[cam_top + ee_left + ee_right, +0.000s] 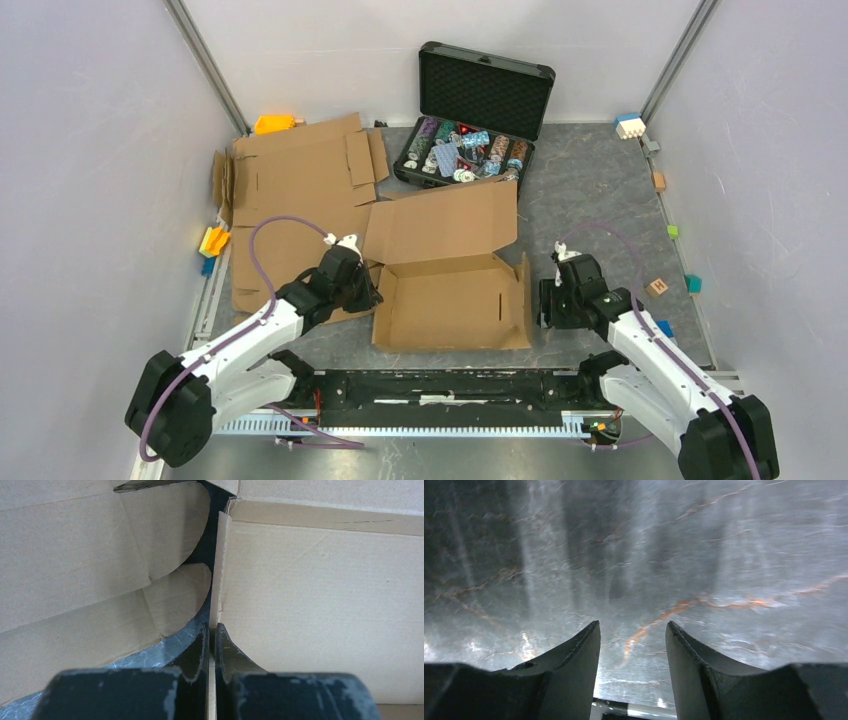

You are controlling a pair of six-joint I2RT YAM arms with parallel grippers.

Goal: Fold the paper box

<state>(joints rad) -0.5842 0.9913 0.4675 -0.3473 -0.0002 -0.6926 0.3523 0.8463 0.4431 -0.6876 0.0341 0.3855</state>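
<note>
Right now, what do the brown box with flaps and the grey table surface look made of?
Brown flapped box: corrugated cardboard, matte and unprinted, judging by fine ribbing and creased folds. Grey table surface: smooth, glossy, marble-patterned with orange veins; whether stone or a printed sheet, I cannot tell.

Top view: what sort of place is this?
Probably a robot test cell in a lab: left arm and right arm bolted to a walled-in table, with practice props: a paper box, black case of chips, small coloured blocks.
</note>
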